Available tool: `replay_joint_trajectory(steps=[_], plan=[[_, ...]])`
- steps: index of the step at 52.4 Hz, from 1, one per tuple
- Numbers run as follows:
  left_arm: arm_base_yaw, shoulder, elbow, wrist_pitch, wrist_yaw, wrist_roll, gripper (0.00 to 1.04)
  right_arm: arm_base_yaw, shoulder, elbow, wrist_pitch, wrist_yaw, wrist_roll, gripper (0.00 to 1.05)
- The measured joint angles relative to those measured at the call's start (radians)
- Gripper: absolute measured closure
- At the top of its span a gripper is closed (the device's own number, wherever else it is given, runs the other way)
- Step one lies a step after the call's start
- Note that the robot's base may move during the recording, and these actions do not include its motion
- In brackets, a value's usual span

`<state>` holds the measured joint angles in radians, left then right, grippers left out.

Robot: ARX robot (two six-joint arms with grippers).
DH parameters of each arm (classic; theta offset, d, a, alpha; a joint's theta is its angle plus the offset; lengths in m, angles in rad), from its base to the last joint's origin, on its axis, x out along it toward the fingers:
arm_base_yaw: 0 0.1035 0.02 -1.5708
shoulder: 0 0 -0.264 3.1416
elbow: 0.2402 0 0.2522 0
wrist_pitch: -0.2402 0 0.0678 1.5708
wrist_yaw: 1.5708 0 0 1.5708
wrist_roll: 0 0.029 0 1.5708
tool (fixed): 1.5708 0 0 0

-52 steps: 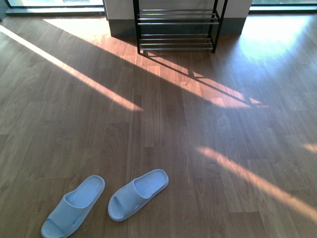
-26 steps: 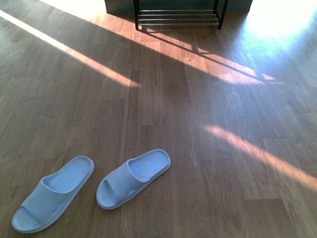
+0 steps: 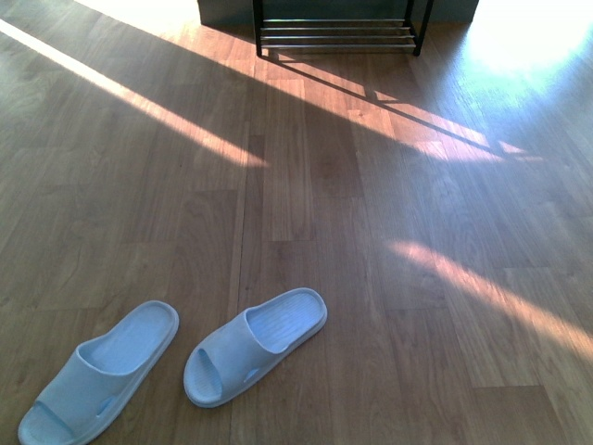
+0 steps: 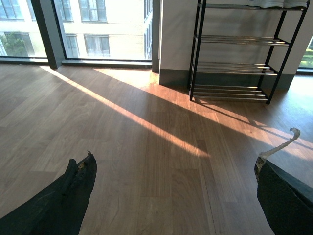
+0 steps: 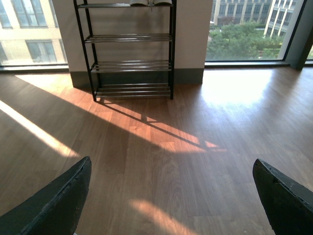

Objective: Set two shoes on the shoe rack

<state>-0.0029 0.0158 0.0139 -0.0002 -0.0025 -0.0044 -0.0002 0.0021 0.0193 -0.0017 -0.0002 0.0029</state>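
Note:
Two pale blue slides lie side by side on the wooden floor near me in the front view, the left slide [image 3: 97,375] and the right slide [image 3: 255,345], toes pointing towards me and to the left. The black shoe rack [image 3: 335,35] stands far off against the wall, and only its lowest bars show there. Its tiers show in the left wrist view [image 4: 239,63] and the right wrist view [image 5: 129,54]. My left gripper [image 4: 175,161] is open over bare floor. My right gripper [image 5: 171,164] is open too, with nothing between its fingers [image 5: 54,205]. Neither slide appears in the wrist views.
Floor-to-ceiling windows [image 4: 98,29] flank the wall section [image 5: 190,34] behind the rack. Bright sun stripes [image 3: 139,107] cross the floor. Something pale [image 5: 146,2] rests on the rack's top tier, cut off by the frame.
The front view has shifted: the rack sits higher in the picture than a second ago, and the slides have shifted slightly within it. The slides keep the same layout on the floor.

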Motion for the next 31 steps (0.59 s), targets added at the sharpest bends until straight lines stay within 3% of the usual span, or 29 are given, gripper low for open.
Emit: replay_joint_trajectory(steps=[31], plan=[[0.000, 0.000, 0.000, 0.000, 0.003, 0.000, 0.09, 0.000, 0.001, 0.000, 0.000, 0.001, 0.000, 0.09]])
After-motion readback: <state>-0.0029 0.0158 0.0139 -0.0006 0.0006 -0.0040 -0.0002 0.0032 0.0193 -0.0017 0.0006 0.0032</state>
